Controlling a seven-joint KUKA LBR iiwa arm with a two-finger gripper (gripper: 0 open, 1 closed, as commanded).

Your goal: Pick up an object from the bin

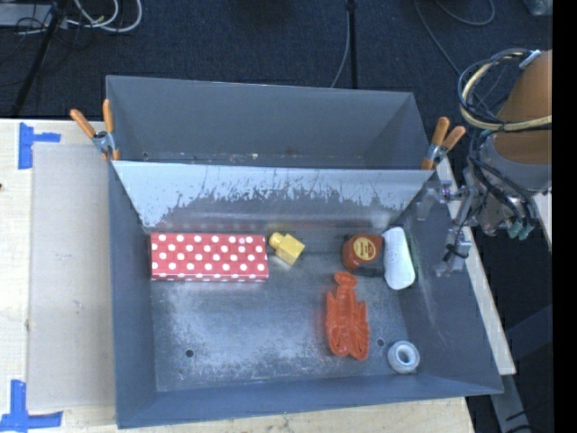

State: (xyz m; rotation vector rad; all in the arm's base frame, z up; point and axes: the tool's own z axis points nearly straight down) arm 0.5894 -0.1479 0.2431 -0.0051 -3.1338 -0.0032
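My gripper hangs over the bin's right wall, above the floor. Nearest to it, just to its left, a white oblong thing lies against the right wall. A round red-brown tape measure with a yellow label touches the white thing's left side. Below these lies an orange-red rubbery toy, stretched out lengthwise. A small grey-white tape roll sits in the near right corner.
A red box with white dots lies flat at the left, with a small yellow block just off its right end. The arm with its orange cover and cables stands outside the bin at the upper right.
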